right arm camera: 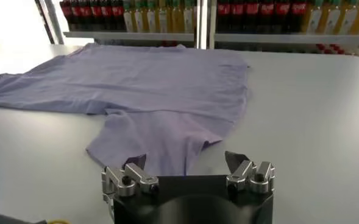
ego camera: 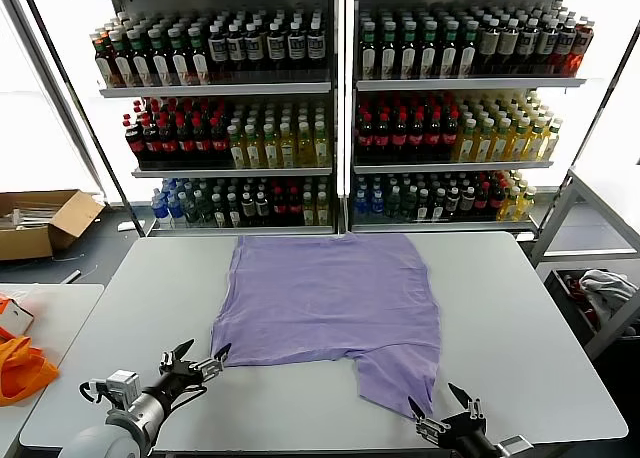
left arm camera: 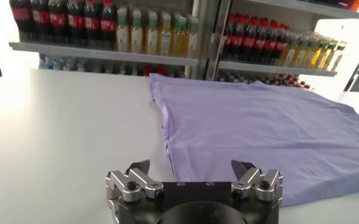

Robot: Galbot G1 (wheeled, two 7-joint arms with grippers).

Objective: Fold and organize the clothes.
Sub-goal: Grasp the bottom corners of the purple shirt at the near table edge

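Note:
The clothes are one lavender T-shirt lying flat on the grey table, plain side up. One sleeve sticks out toward the table's front edge. My left gripper is open just off the shirt's near-left corner, low over the table. In the left wrist view that gripper faces the shirt's hem, nothing between its fingers. My right gripper is open at the front, right in front of the sleeve's end. In the right wrist view its fingertips straddle the sleeve's edge, not holding it.
Shelves of bottles stand behind the table. A cardboard box sits on the floor at the left. Bright orange fabric lies on a side table at the left. A white-grey cloth lies in a rack at the right.

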